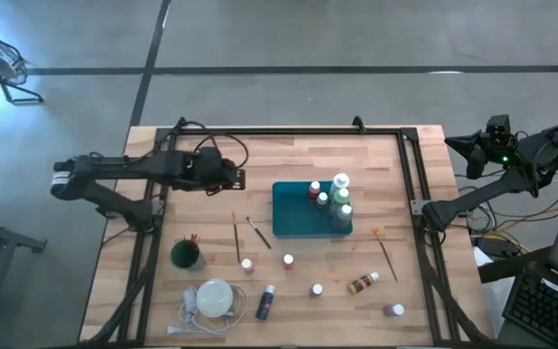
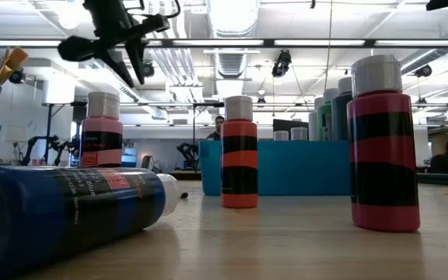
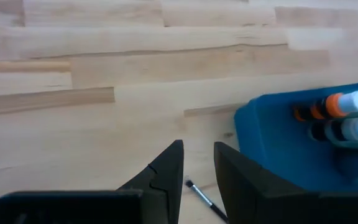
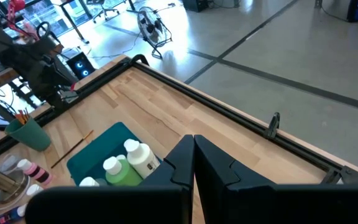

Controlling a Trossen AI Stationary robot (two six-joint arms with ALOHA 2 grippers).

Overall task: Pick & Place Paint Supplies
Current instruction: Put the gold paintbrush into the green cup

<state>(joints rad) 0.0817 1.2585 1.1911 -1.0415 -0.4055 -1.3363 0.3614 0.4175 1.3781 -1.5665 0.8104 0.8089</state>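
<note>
My left gripper (image 1: pixel 240 177) (image 3: pixel 199 163) hangs open above bare wood just left of the teal tray (image 1: pixel 294 221) (image 3: pixel 272 137), with nothing between its fingers. A thin dark brush (image 3: pixel 201 196) lies flat on the table below and beyond the fingertips. Two brushes (image 1: pixel 237 237) (image 1: pixel 258 231) lie near the tray's left side. Several white-capped paint bottles (image 1: pixel 332 199) stand in the tray. Other bottles (image 1: pixel 247 265) (image 1: pixel 288 261) (image 1: pixel 316 289) stand on the table toward its near edge. My right gripper (image 4: pixel 193 158) (image 1: pixel 453 143) is shut, raised beyond the table's far right corner.
A green cup (image 1: pixel 187 255) with brushes stands near the left. A white round disc (image 1: pixel 216 296) with a cord lies at the near left. A blue bottle (image 1: pixel 264 302) and a brown bottle (image 1: pixel 363 283) lie on their sides. Another brush (image 1: pixel 386 252) lies right of the tray.
</note>
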